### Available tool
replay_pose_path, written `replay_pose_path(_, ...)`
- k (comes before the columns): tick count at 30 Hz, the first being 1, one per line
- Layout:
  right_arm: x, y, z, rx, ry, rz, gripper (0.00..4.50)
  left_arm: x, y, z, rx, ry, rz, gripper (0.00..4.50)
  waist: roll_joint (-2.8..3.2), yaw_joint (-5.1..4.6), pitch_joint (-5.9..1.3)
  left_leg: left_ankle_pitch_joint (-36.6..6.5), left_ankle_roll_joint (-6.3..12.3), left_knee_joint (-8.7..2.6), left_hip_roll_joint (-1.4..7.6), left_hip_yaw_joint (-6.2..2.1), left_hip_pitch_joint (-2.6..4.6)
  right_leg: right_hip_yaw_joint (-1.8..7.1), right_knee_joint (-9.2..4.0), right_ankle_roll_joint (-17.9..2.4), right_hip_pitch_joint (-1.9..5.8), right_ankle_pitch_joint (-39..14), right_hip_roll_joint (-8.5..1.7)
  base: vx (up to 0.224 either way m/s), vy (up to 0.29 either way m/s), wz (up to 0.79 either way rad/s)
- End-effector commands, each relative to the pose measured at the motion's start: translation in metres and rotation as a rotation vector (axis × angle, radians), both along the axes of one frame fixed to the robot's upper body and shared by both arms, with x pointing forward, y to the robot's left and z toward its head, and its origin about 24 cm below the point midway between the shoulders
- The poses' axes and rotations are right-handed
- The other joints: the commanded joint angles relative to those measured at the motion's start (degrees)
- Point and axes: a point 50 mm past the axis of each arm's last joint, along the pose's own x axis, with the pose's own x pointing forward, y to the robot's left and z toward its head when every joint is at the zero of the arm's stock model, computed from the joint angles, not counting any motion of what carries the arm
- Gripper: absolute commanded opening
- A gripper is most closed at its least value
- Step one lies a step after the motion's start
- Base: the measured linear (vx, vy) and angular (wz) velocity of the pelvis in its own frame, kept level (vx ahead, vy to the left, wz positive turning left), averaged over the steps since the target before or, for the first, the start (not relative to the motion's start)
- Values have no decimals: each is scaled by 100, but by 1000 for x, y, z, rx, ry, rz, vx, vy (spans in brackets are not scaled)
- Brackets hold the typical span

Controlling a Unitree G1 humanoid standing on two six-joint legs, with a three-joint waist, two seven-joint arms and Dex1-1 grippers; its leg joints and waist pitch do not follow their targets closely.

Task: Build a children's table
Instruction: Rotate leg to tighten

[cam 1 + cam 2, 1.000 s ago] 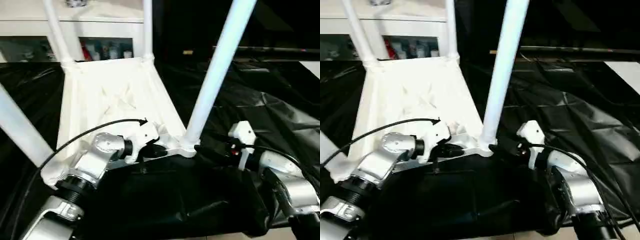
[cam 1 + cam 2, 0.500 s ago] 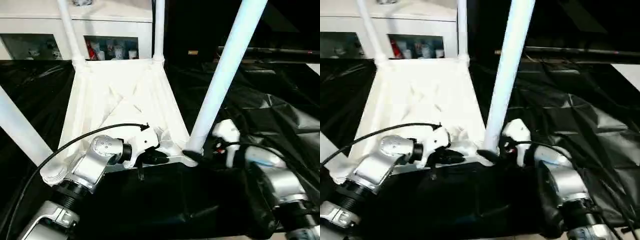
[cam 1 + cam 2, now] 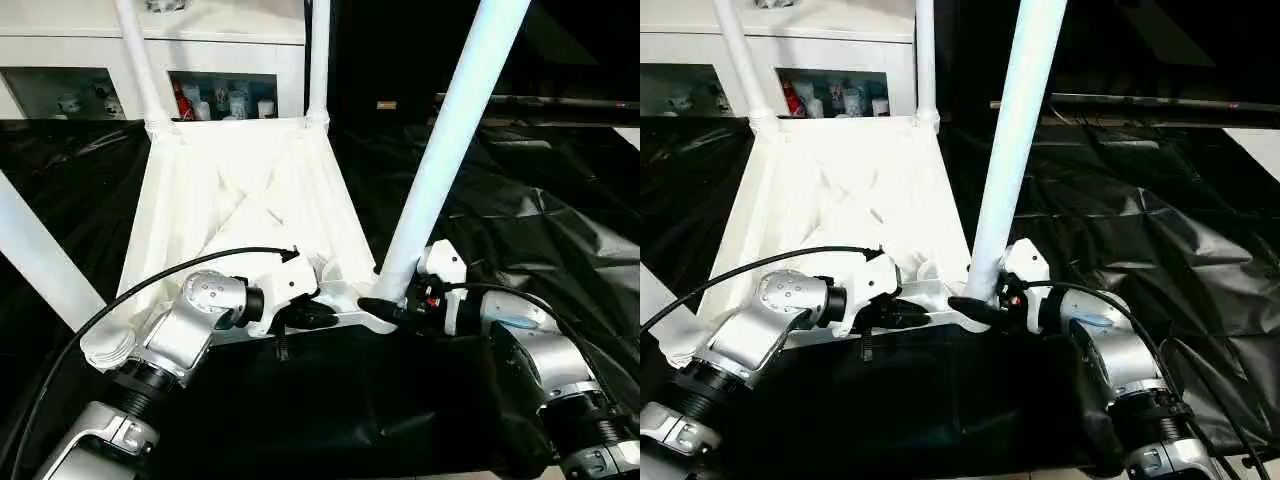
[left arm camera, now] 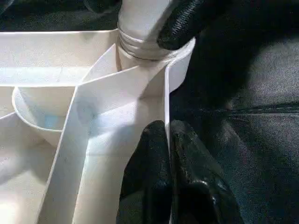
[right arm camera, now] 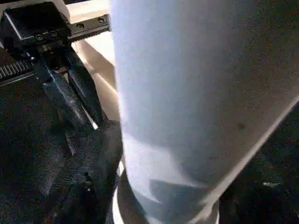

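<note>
The left tool (image 4: 166, 154) pinches the upturned table's (image 3: 240, 195) near rim. The right tool (image 3: 385, 308) seems closed round the leg (image 3: 440, 160) base; it should turn the leg in its socket.

The right claw (image 3: 385, 308) has moved in from beside the near leg (image 3: 447, 148) and now clasps its base

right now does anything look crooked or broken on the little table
Nothing looks broken. The children's table lies upside down on the black-draped work table with all four legs in their corner sockets. The left gripper pinches the near rim, and the right gripper stands around the base of the near right leg.
</note>
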Motion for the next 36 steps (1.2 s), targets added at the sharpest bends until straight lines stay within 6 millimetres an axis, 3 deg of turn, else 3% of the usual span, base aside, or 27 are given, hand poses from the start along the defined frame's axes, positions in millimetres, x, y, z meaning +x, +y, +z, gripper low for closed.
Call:
replay_pose_path(1,-1,-3,-1,-6,5,14,252,-6,-2,-11,24,45,-23,0,-30,-3,-330,-734,489,-349,316,-122,94,214,-327,-1610,232,-45,-305,0,0,0)
replay_pose_path(7,-4,-2,-6,0,25,24,213,-7,1,-13,30,57,-10,0,-39,8,-329,-740,498,-349,318,-124,96,213,-327,-1605,230,-89,-307,0,0,0)
replay_pose_path(10,-4,0,-15,40,49,-72,206,-1,-2,-15,36,56,64,0,-51,0,-325,-766,483,-349,318,-116,92,219,-332,-1595,223,-149,-308,0,0,0)
replay_pose_path(13,-3,0,-21,50,63,-152,201,5,-5,-17,40,40,126,0,-40,-10,-275,-1217,285,-405,325,-133,123,216,-423,-1474,191,-912,-315,0,0,0)
replay_pose_path(15,0,3,-32,53,72,-304,200,16,-14,-20,58,4,230,0,-34,-28,-238,-1782,-6,-443,320,-145,190,227,-529,-1255,123,-1772,-319,0,0,0)
replay_pose_path(16,0,3,-33,54,73,-318,200,17,-15,-20,60,1,239,0,-38,-34,-236,-1879,-72,-451,317,-154,198,228,-545,-1184,115,-1962,-327,-56,7,2)
replay_pose_path(17,0,6,-35,61,82,-361,200,19,-19,-21,65,-8,267,0,-44,-42,-236,-2017,-146,-470,316,-187,186,225,-581,-989,118,-2295,-338,-51,12,0)
replay_pose_path(19,1,8,-38,58,84,-422,200,22,-24,-22,70,-15,292,0,-24,-54,-229,-2097,-165,-478,315,-189,194,236,-608,-927,79,-2388,-338,-26,6,0)
replay_pose_path(21,5,16,-43,63,107,-563,200,25,-36,-22,67,-28,338,0,-42,-55,-232,-2211,-199,-488,306,-210,188,225,-631,-829,74,-2538,-340,0,0,0)
replay_pose_path(22,7,22,-46,61,125,-660,200,27,-45,-22,62,-37,361,0,-9,-65,-227,-2197,-232,-496,302,-214,180,234,-629,-808,64,-2545,-341,0,0,0)
replay_pose_path(23,7,22,-46,61,126,-662,200,27,-45,-22,62,-37,362,0,-17,-85,-218,-2374,-302,-493,293,-219,218,226,-662,-760,15,-2735,-332,0,0,0)
replay_pose_path(24,9,35,-46,48,118,-680,200,28,-55,-21,59,-56,356,0,-21,-88,-225,-2483,-303,-493,281,-237,221,209,-680,-667,31,-2882,-333,0,0,0)
replay_pose_path(27,10,40,-44,39,99,-655,200,27,-57,-20,59,-63,345,0,-6,-106,-243,-2519,-262,-521,295,-255,193,200,-686,-611,43,-2687,-331,0,0,0)
replay_pose_path(30,13,46,-33,105,49,-567,200,26,-55,-20,59,-85,287,0,-23,-118,-254,-2393,-199,-544,307,-238,160,206,-659,-725,67,-2198,-324,0,0,0)
replay_pose_path(32,13,45,-30,124,38,-542,255,26,-54,-19,56,-86,269,0,-14,-121,-251,-2384,-152,-543,306,-229,158,211,-646,-792,67,-2057,-322,0,0,0)
replay_pose_path(36,12,34,-17,164,51,-363,286,23,-38,-18,48,-73,195,0,-46,-122,-262,-2044,63,-535,308,-225,85,215,-616,-886,159,-1850,-352,0,0,0)
